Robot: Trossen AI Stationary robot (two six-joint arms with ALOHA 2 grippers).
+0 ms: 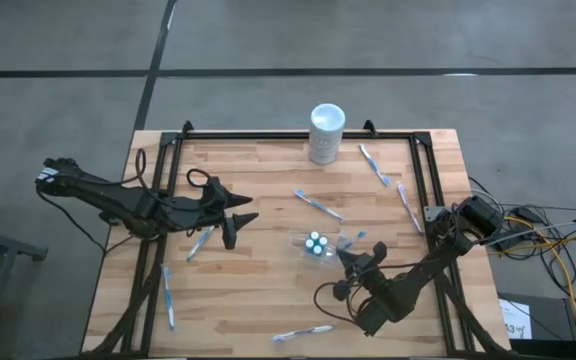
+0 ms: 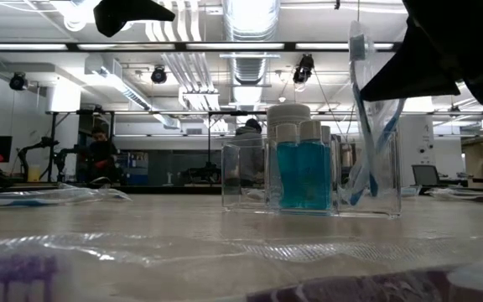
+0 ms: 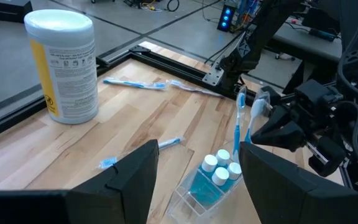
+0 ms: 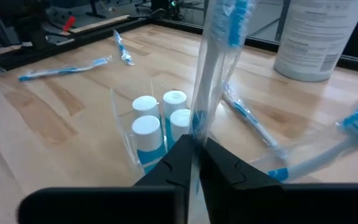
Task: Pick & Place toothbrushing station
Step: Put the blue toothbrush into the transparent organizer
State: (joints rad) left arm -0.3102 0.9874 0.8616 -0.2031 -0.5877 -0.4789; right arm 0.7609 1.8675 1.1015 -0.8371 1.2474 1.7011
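Note:
A small clear plastic holder (image 1: pixel 317 244) stands on the wooden table with four teal tubes with white caps (image 4: pixel 160 118) in it. It also shows in the low view (image 2: pixel 309 172). My right gripper (image 4: pixel 197 142) is right beside the holder, on its near right side, shut on a wrapped blue-and-white toothbrush (image 4: pixel 219 50). The toothbrush stands upright with its lower end in the holder's end compartment (image 2: pixel 367 180). My left gripper (image 3: pixel 197 155) is open and empty, left of the holder (image 1: pixel 242 224). My right gripper pinches the wrapped toothbrush by its handle (image 4: pixel 199 121), high on it, between the two fingers. The fingers come slanting from the table's near right and lie across the handle. The toothbrush stands nearly upright, bristle head (image 2: pixel 357 38) up, lower end (image 2: pixel 356 195) inside the holder.
A tall white cylinder (image 1: pixel 326 132) stands at the table's far edge. Several wrapped toothbrushes lie loose on the table: (image 1: pixel 318 205), (image 1: pixel 373 163), (image 1: pixel 405 205), (image 1: pixel 200 240), (image 1: pixel 168 295), (image 1: pixel 303 332). A black rail frame (image 1: pixel 298 134) borders the table.

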